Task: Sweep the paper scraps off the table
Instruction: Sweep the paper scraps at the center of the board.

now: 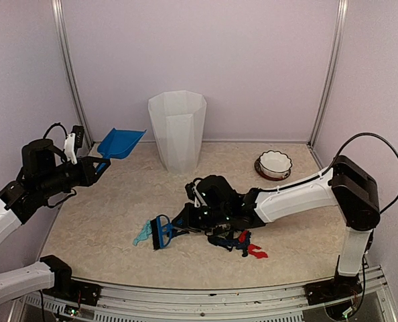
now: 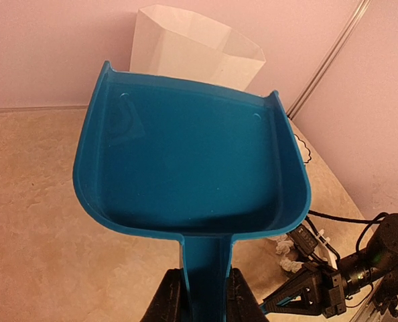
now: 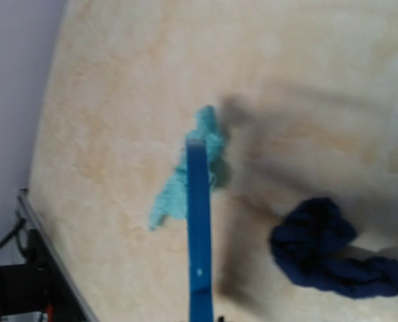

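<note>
Two tools held: right gripper point(image 1: 185, 221) has the brush point(image 1: 162, 231) by paper scraps point(image 1: 143, 233); left gripper point(image 2: 200, 288) holds the dustpan point(image 2: 192, 168) up. Lower it next.

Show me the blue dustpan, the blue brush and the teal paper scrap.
blue dustpan point(image 2: 192, 161): left wrist view, the pan's inner floor.
blue brush point(image 1: 162, 231): top external view, its head.
teal paper scrap point(image 3: 174, 194): right wrist view, its lower part.

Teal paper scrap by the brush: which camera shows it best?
Right wrist view: the teal scrap lies large and mid-frame on the table, at the tip of the blue brush, though blurred. Top external shows it only as a small fleck beside the brush. Left wrist misses it; the dustpan fills that view.
</note>
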Controlling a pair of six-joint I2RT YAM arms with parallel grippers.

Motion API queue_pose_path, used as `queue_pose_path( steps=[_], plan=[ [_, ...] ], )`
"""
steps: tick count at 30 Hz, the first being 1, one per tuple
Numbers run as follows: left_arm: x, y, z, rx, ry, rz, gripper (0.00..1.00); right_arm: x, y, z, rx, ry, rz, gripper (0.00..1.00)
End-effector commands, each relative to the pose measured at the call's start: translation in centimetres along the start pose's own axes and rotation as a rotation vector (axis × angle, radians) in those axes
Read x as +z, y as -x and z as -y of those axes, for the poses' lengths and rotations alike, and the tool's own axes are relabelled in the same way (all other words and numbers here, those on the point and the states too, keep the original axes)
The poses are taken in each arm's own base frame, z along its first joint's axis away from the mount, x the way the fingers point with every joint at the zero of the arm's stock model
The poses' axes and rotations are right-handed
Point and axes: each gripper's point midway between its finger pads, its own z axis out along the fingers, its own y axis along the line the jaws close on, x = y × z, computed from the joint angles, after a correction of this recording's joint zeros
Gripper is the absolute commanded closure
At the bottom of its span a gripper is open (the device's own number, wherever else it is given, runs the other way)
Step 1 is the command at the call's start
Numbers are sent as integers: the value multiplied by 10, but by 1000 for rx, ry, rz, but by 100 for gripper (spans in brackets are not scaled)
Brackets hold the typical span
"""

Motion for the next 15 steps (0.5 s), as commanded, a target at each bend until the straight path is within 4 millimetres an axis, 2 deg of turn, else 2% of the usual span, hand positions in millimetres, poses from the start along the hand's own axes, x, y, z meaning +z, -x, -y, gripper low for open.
queue_pose_path(
  steps=[1,8,15],
  plan=[
    [-1,0,-1,1,2,9,100,-1,3,9,10,-70,19,100],
    [-1,1,-1,1,2,10,100,-36,9,60,49,-257,79,100],
    [-1,0,-2,1,3,8,100,-100,18,89,39,-440,189,100]
  ],
)
